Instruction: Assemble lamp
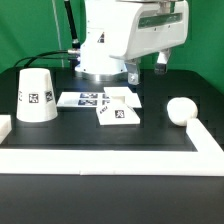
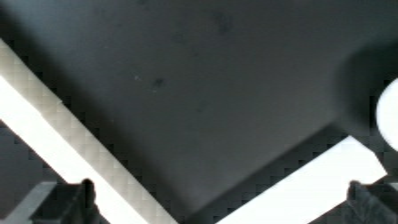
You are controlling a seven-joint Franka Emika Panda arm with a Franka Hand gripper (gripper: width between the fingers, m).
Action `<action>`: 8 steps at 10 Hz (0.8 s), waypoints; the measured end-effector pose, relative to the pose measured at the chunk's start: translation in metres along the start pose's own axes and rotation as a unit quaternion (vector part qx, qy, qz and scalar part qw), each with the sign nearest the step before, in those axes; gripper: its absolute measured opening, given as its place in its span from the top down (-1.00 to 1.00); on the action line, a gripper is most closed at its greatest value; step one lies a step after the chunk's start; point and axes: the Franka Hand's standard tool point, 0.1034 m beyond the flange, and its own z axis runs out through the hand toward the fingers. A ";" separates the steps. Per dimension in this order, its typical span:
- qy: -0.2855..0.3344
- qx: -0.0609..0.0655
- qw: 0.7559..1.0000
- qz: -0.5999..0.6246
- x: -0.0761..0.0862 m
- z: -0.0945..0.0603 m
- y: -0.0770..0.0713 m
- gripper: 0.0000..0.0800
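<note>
The white cone shade (image 1: 38, 97) stands at the exterior view's left. The blocky white base (image 1: 118, 109) with tags sits mid-table. The round white bulb (image 1: 180, 110) lies at the right, near the white rail. My gripper (image 2: 214, 212) is open wide and empty, with its dark fingertips (image 2: 54, 205) at the picture's two lower corners, high above the dark table. A curved white shape (image 2: 388, 112) at the edge of the wrist view looks like the bulb. In the exterior view the hand (image 1: 150, 55) hangs high under the robot body, well above the parts.
The marker board (image 1: 84, 99) lies flat behind the base. A raised white rail (image 1: 100, 158) borders the table along its front and sides. Two stretches of rail (image 2: 71, 135) meet in a corner under the gripper in the wrist view.
</note>
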 end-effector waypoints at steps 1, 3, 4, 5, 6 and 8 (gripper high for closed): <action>-0.001 0.001 1.000 0.000 0.000 0.001 0.000 -0.75; -0.001 0.001 1.000 0.000 0.000 0.001 0.000 -0.75; -0.001 0.001 1.000 0.000 0.000 0.002 0.000 -0.75; -0.001 0.001 1.000 0.000 0.000 0.002 -0.001 -0.75; -0.001 0.002 1.000 0.000 0.000 0.002 -0.001 -0.75; -0.001 0.002 1.000 0.001 -0.001 0.003 -0.001 -0.75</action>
